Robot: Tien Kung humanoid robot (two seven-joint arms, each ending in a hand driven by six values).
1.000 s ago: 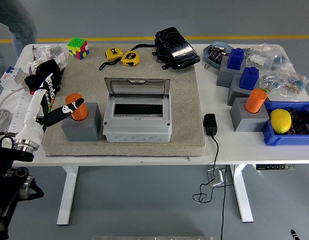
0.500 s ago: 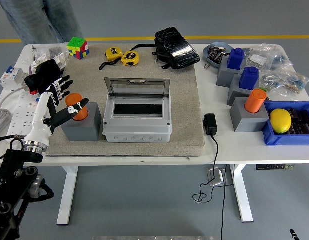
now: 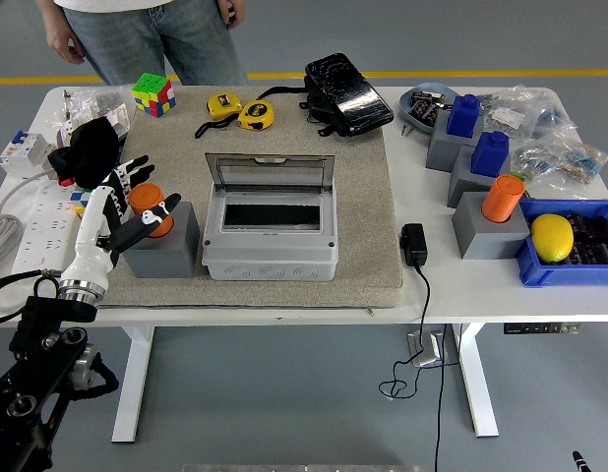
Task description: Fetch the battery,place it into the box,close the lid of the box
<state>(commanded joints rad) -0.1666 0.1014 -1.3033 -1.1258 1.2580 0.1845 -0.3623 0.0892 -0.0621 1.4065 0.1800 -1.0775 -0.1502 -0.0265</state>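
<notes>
Since a second ago the left hand [image 3: 127, 202] has swung in from beside the grey holder block [image 3: 161, 248] to the orange battery [image 3: 147, 206] standing in its top — the fingers [image 3: 152, 220] are spread apart around the orange cylinder, one lying across its front, not yet clamped. A person has also stepped up at the far side of the desk [image 3: 481, 285], hands hanging idle. The battery sits upright in the block, just left of the open box [image 3: 270, 241], whose lid [image 3: 270, 174] stands tilted back. The right hand is not in view. To do this grasp well, I judge the fingers should close squarely on opposite sides of the cylinder and lift it straight up — a sideways pull could jam it or drag the block across the mat [image 3: 368, 211]
</notes>
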